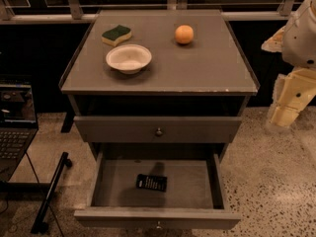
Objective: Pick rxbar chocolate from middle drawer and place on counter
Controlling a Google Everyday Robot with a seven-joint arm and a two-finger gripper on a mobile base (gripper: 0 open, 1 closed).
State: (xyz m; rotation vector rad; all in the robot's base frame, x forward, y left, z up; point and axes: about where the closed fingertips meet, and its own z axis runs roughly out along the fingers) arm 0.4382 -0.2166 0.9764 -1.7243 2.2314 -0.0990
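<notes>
Now seeing the middle drawer standing wide open low on the cabinet, plain grey tray showing, small round knob sitting on its front panel. Spotting the rxbar chocolate lying flat on that tray, roughly midway between the left and right walls and between back and front panel, black wrapper with white print facing up, touching no wall. Noting another grey drawer front sitting shut just above.

Finding the tool hanging out past the right edge of the surface, beside the cabinet and above the speckled floor, well apart from the bar. Its fingers are spread wide.

Logging three things resting on the surface:
- a green-and-yellow sponge near the back left corner
- a white bowl just in front of the sponge, left of centre
- an orange near the back edge, slightly right of centre

Catching an open laptop sitting left of the cabinet.
</notes>
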